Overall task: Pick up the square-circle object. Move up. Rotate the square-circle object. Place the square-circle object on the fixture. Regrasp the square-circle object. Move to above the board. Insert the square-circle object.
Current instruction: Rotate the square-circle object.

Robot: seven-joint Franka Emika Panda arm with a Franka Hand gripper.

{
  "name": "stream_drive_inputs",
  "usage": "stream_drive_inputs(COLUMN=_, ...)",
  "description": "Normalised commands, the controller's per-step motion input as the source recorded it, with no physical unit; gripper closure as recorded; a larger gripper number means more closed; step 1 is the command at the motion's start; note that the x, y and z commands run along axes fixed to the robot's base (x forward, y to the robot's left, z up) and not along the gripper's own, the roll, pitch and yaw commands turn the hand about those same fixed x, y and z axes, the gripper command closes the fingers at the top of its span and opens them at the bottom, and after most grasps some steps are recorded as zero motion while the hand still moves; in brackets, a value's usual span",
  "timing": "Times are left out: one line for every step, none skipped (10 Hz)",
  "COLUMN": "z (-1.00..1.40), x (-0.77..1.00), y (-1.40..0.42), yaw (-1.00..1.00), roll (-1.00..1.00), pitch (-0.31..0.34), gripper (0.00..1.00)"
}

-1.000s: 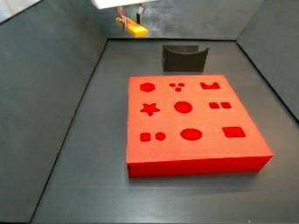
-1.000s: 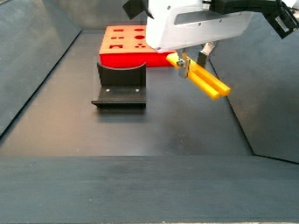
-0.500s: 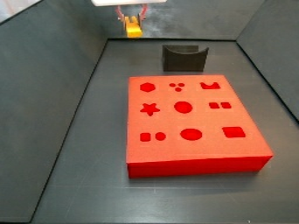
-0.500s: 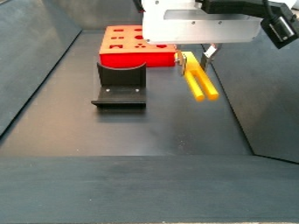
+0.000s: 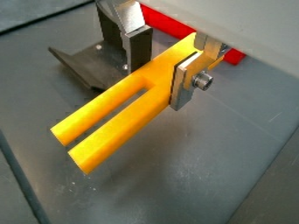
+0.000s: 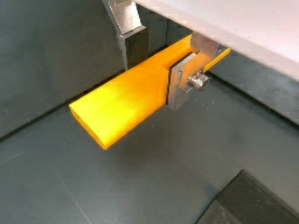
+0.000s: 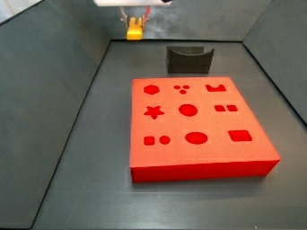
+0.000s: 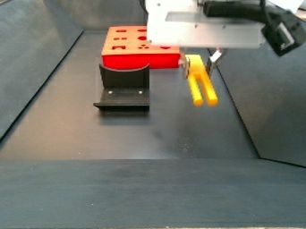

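Note:
The square-circle object [image 5: 117,118] is a long yellow-orange piece with a slot down its length. It hangs in the air, lying roughly level, with my gripper [image 5: 162,63] shut around its middle. Both wrist views show silver fingers [image 6: 184,79] pressed on either side of the square-circle object [image 6: 122,105]. In both side views the gripper [image 8: 199,59] holds it beside the fixture [image 8: 123,88], a dark block, and off to one side of the red board [image 8: 131,46]. The gripper [image 7: 135,20] sits at the far end of the bin, behind the fixture [image 7: 188,59] and the board [image 7: 198,126].
Grey bin walls [image 7: 72,54] slope up around the dark floor [image 8: 143,143]. The fixture's base plate [image 5: 73,61] lies off to one side of the held piece in a wrist view.
The gripper has turned with the square-circle object, swinging it from a slanted heading to one parallel with the bin's side wall. Its height looks about the same.

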Motion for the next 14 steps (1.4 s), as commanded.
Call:
stream_drive_inputs(z=-1.00, x=0.02, y=0.00, yaw=0.05, roll=0.00, pitch=-0.016, gripper=1.00)
stream_drive_inputs(z=-1.00, x=0.02, y=0.00, yaw=0.05, roll=0.00, pitch=-0.015, gripper=1.00)
stream_drive_inputs(z=-1.00, x=0.03, y=0.01, yaw=0.04, roll=0.01, pitch=-0.015, gripper=1.00)
stream_drive_inputs(z=-1.00, x=0.04, y=0.01, yaw=0.03, roll=0.01, pitch=-0.011, gripper=1.00)
stream_drive_inputs(z=-0.80, x=0.04, y=0.01, yaw=0.03, roll=0.00, pitch=-0.006, gripper=1.00)
stream_drive_inputs(z=-0.70, x=0.04, y=0.01, yaw=0.02, roll=0.01, pitch=-0.006, gripper=1.00)
stream_drive_inputs(z=-0.51, x=0.04, y=0.01, yaw=0.02, roll=0.01, pitch=-0.012, gripper=1.00)
stream_drive_inputs(z=-0.38, x=0.04, y=0.01, yaw=0.02, roll=0.01, pitch=-0.016, gripper=1.00)
stream_drive_inputs(z=-0.21, x=0.04, y=0.01, yaw=0.02, roll=0.01, pitch=-0.017, gripper=1.00)
stream_drive_inputs(z=0.00, x=0.00, y=0.00, yaw=0.00, roll=0.00, pitch=0.000, gripper=0.00)
stream_drive_inputs(z=1.00, x=0.00, y=0.00, yaw=0.00, roll=0.00, pitch=0.000, gripper=0.00)
stream_drive_inputs(z=1.00, x=-0.01, y=0.00, yaw=0.00, roll=0.00, pitch=0.016, gripper=0.00)
stream_drive_inputs(z=1.00, x=-0.01, y=0.00, yaw=0.00, roll=-0.01, pitch=0.033, gripper=0.00)
stream_drive_inputs(z=1.00, x=-0.01, y=0.00, yaw=0.00, roll=-0.01, pitch=0.040, gripper=0.00)
